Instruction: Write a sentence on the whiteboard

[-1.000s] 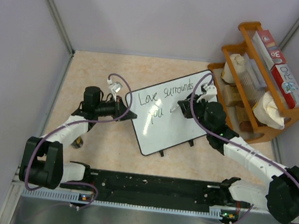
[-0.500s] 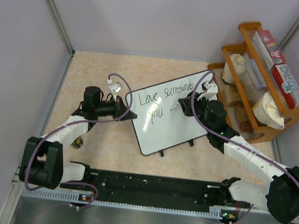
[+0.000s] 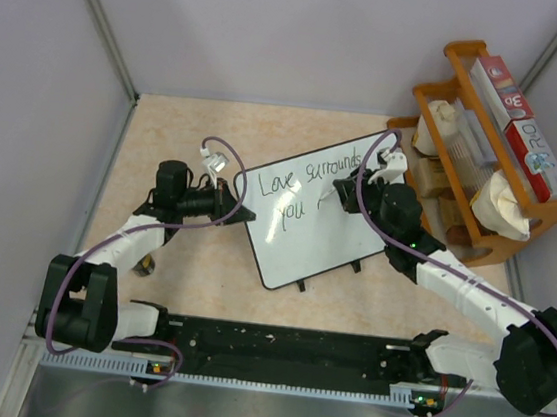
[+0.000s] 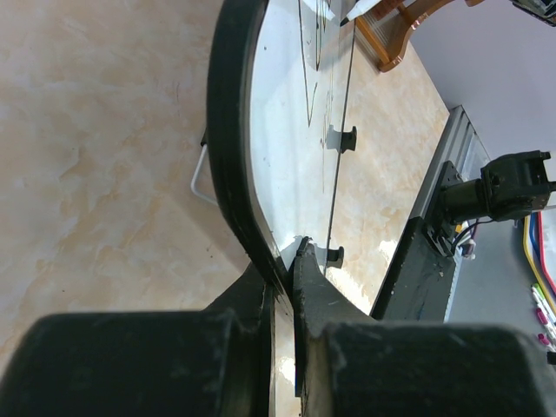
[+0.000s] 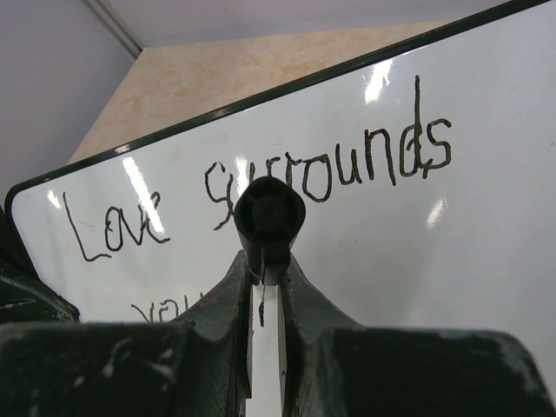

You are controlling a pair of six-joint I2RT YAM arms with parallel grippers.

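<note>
The whiteboard (image 3: 311, 232) lies tilted on the tan table with "Love surrounds you" written on it in black. My left gripper (image 3: 244, 212) is shut on the board's left edge. The left wrist view shows the board (image 4: 287, 130) edge-on, its black frame pinched between the jaws of that gripper (image 4: 291, 261). My right gripper (image 3: 345, 193) hovers over the board just right of "you", shut on a black marker (image 5: 269, 217). The marker points at the white surface (image 5: 400, 252) below "surrounds". Its tip is hidden behind its own body.
A wooden rack (image 3: 475, 246) with boxes and white bags stands at the back right, close to the board's right corner and my right arm. Grey walls close in the table on the left and at the back. A black rail (image 3: 282, 350) runs along the near edge.
My right gripper has shifted slightly up and away over the board with the marker. The left gripper and the board have not moved.
</note>
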